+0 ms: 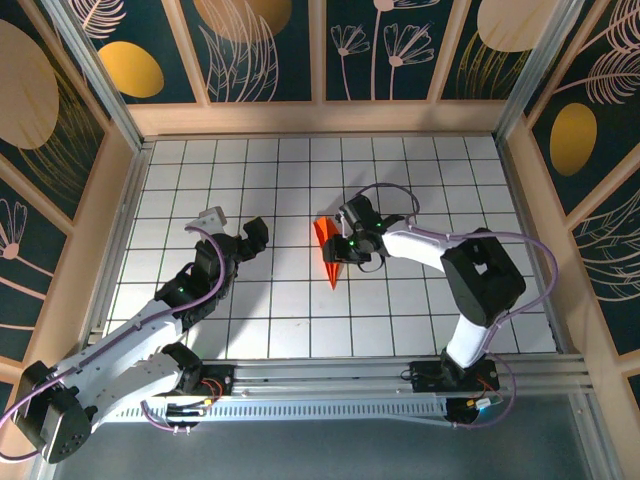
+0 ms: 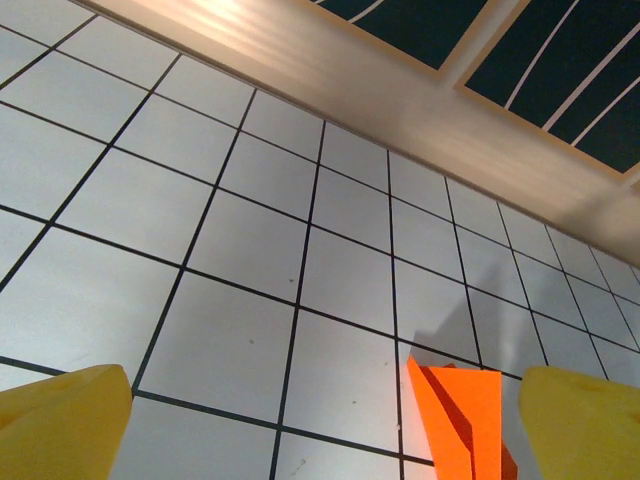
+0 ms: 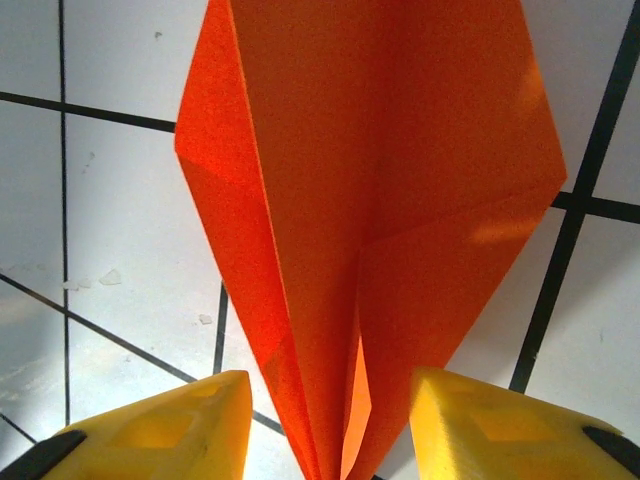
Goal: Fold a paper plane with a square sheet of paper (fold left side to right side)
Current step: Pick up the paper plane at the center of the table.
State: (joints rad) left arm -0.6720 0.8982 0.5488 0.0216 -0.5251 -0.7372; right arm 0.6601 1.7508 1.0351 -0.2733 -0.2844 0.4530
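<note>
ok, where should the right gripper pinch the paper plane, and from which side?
Probably pinch the paper plane at its central crease, where the layers stack into a narrow ridge. Approach from the right, where the right gripper straddles it.

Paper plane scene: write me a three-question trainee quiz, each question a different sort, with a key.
1. True or false: the right hand has a finger on either side of the paper plane.
2. The left hand is: A) open, apart from the plane; B) shut on the plane; C) pressing the plane flat.
3. Fill in: in the top view, the plane's narrow tip points toward the ____ edge of the table (near/far).

Key: 1 true; 2 A; 3 near.
</note>
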